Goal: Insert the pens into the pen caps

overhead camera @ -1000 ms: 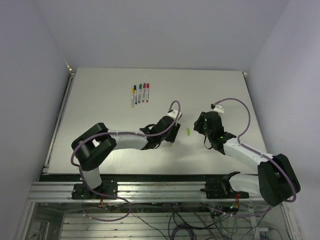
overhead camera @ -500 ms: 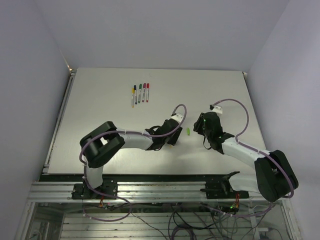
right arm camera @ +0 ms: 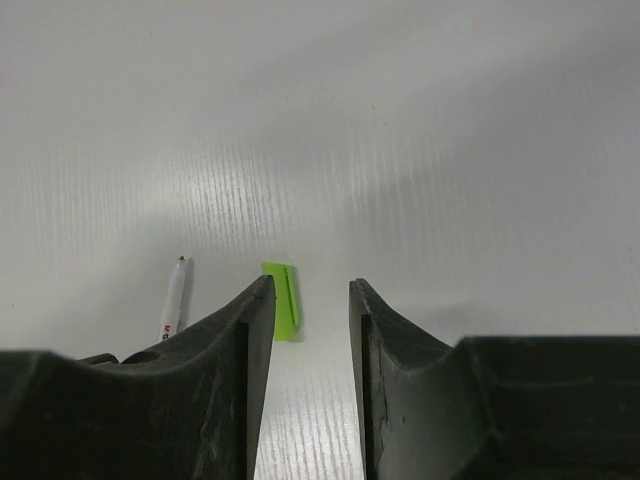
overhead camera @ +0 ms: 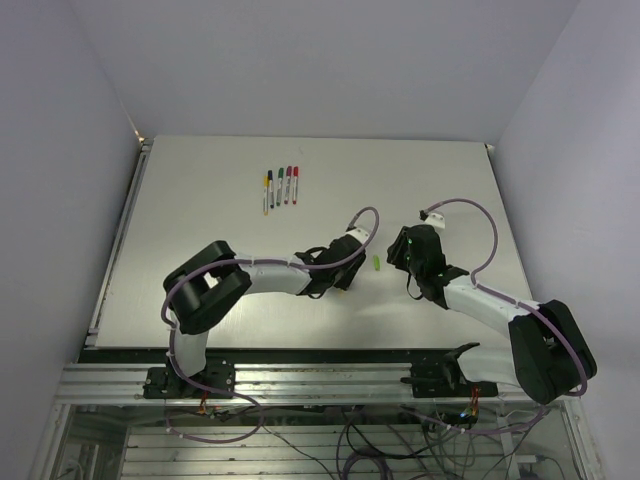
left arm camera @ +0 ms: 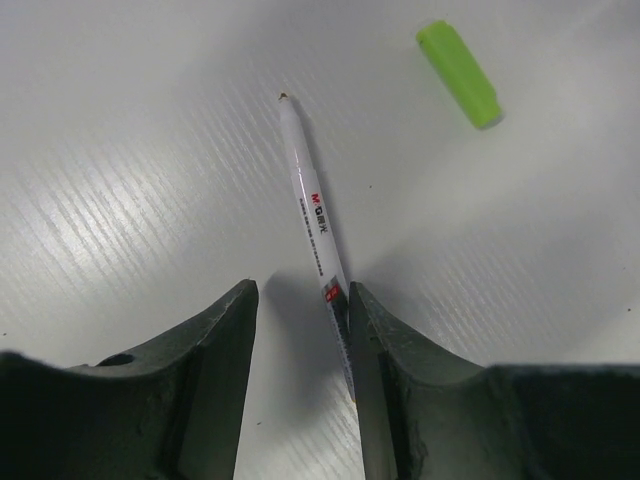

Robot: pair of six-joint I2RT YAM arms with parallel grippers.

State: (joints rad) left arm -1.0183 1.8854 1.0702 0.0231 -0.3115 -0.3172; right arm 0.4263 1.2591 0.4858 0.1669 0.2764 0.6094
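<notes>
A white pen [left arm camera: 312,215] with a small dark tip lies on the table between the jaws of my open left gripper [left arm camera: 300,295]. It rests against the right finger [left arm camera: 385,350], and a gap remains on the left side. A green pen cap [left arm camera: 458,73] lies just beyond the pen tip, to the right. My right gripper [right arm camera: 310,290] is open, low over the table, with the green cap [right arm camera: 283,298] just ahead of its left finger. The pen tip [right arm camera: 176,290] shows to the cap's left. In the top view the cap [overhead camera: 376,263] lies between the left gripper [overhead camera: 355,268] and the right gripper [overhead camera: 400,258].
Five pens [overhead camera: 281,187] with coloured ends lie side by side in a row at the back of the white table [overhead camera: 200,220]. Walls close in the table on the left, right and back.
My left arm has moved down a little, bringing its gripper closer to the table. The right gripper has shifted only slightly. The cap has not moved.
</notes>
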